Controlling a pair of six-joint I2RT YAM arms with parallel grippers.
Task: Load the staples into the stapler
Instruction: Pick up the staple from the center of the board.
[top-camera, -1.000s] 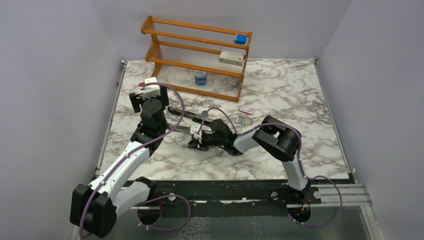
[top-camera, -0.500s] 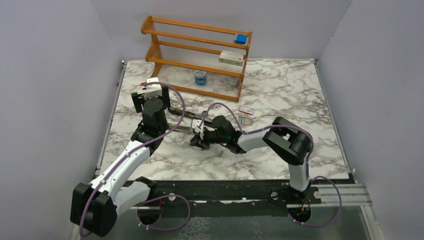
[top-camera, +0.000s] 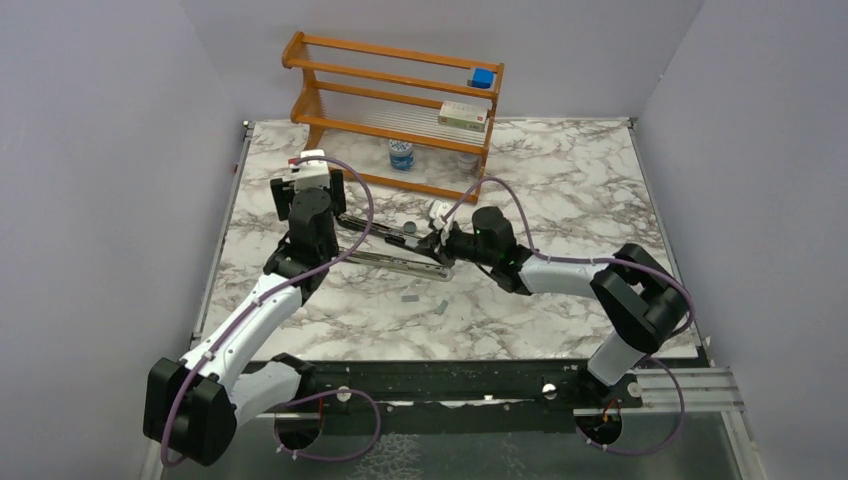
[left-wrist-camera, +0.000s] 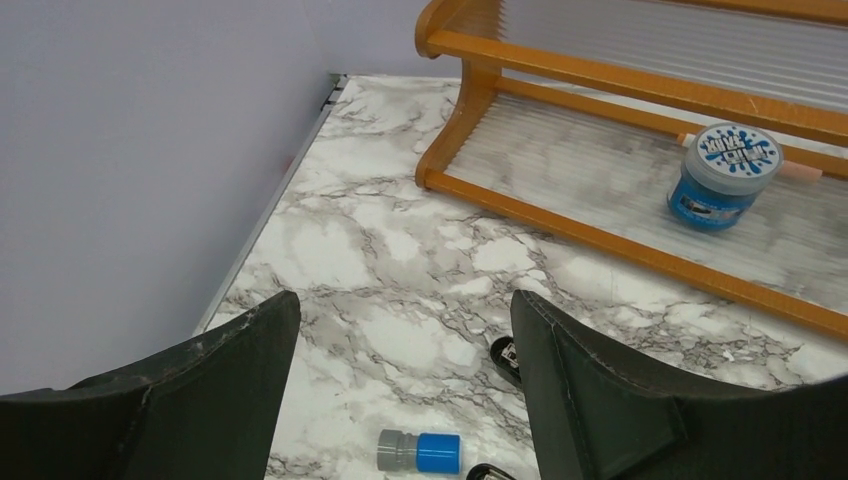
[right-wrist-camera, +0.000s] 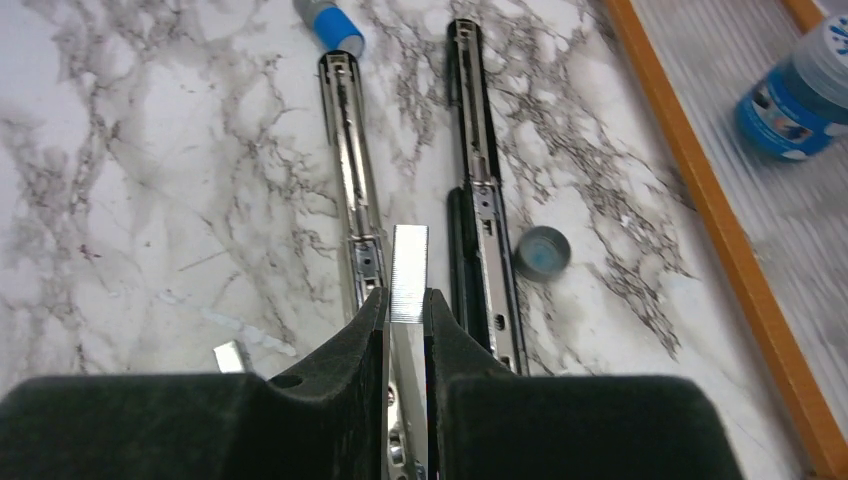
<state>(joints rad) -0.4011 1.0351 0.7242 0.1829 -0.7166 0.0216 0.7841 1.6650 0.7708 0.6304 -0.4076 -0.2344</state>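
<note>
1 staple strip (right-wrist-camera: 409, 272) is clamped between the fingers of the right gripper (right-wrist-camera: 404, 306), its free end sticking out just over the staplers (right-wrist-camera: 352, 180). Those 2 staplers lie swung open on the marble table (top-camera: 560, 190), side by side: silver one left in the right wrist view, black one right. 2 more loose strips (top-camera: 410, 297) lie on the table nearer the arms. A grey cap (right-wrist-camera: 541, 252) sits just beside the black stapler, a blue-capped tube (left-wrist-camera: 420, 452) near the staplers' far ends. The left gripper (left-wrist-camera: 402, 310) hovers there, jaws wide apart, holding nothing. A blue jar (left-wrist-camera: 725, 175) stands on the wooden rack (left-wrist-camera: 600, 78).
</note>
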